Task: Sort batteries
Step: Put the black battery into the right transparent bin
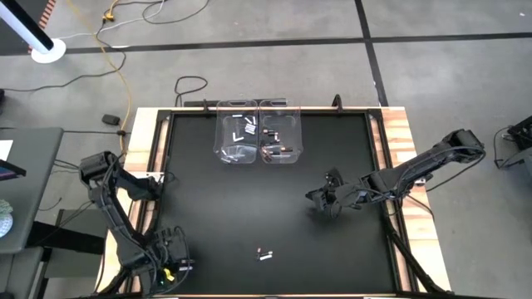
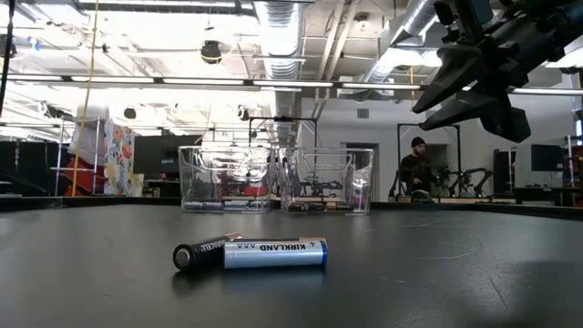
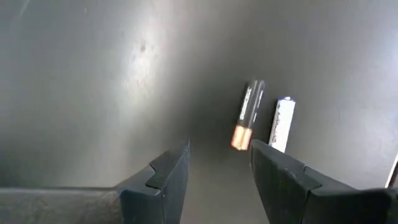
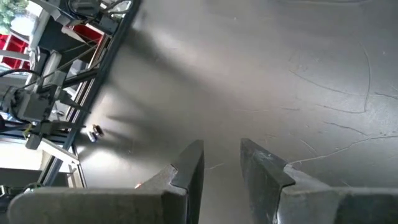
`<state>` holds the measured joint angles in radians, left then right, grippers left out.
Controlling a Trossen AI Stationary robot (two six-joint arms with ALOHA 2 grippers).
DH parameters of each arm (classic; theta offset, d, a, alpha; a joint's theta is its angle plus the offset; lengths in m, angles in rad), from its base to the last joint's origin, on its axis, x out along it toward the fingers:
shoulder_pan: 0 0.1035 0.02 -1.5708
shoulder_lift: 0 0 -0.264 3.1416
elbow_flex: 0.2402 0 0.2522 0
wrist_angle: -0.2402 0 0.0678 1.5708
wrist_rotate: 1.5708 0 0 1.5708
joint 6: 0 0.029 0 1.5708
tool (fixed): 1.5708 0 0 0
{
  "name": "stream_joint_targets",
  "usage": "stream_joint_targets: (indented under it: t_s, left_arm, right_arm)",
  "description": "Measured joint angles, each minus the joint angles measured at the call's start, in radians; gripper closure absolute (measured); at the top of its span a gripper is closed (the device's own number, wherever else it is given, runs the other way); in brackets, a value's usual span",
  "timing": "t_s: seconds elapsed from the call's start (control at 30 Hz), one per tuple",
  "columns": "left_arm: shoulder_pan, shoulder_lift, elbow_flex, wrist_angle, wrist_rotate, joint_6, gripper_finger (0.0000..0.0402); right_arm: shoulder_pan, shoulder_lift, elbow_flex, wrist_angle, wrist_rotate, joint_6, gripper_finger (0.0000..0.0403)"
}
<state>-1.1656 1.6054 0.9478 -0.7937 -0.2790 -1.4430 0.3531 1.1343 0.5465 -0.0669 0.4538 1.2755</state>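
Black matting covers the table (image 1: pixel 249 199) where I work, with a dark and a white battery at its front left and two more lying side by side near its front edge: a dark battery (image 2: pixel 205 252) with a coppery end and a white battery (image 2: pixel 274 254) printed with a brand name, touching or very nearly so. From above this second pair shows as two tiny marks in front of the table's middle.

My left gripper (image 3: pixel 217 168) sits low at the front left corner of the table, its fingers parted by a moderate gap with nothing between them, pointed toward the front left pair, which lies a little beyond the fingertips. My right gripper (image 4: pixel 221 165) hangs in the air over the right half of the table, well apart from both pairs, fingers likewise standing narrowly apart and holding nothing.

At the far edge stand two clear plastic bins, the left bin (image 1: pixel 237 133) and the right bin (image 1: pixel 280 133), touching each other. Each holds several more batteries; those in the left one look mostly white and those in the right one mostly dark, though at this range I cannot be sure.

A person (image 2: pixel 417 173) is in the room beyond the table.
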Motion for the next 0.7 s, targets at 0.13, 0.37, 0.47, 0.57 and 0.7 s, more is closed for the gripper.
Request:
stream_joint_targets:
  t_s: [0.13,0.37,0.47,0.57,0.7]
  left_arm:
    - [0.000,0.000,-0.005,0.060,-0.024,0.101,0.0237]
    - [0.002,0.000,-0.056,0.131,-0.063,0.160,0.0237]
    - [0.002,0.000,-0.067,0.103,-0.067,0.105,0.0237]
    - [0.002,0.000,-0.067,0.114,-0.067,0.114,0.0237]
    - [0.002,0.000,-0.068,0.125,-0.067,0.118,0.0237]
  right_arm:
    - [0.000,0.000,0.000,0.000,0.000,0.000,0.0281]
    - [0.000,0.000,0.000,-0.007,0.000,-0.001,0.0281]
    - [0.000,0.000,0.000,-0.008,0.000,-0.004,0.0281]
    - [0.000,0.000,0.000,-0.008,0.002,-0.017,0.0281]
    - [0.000,0.000,0.000,-0.008,0.022,-0.019,0.0281]
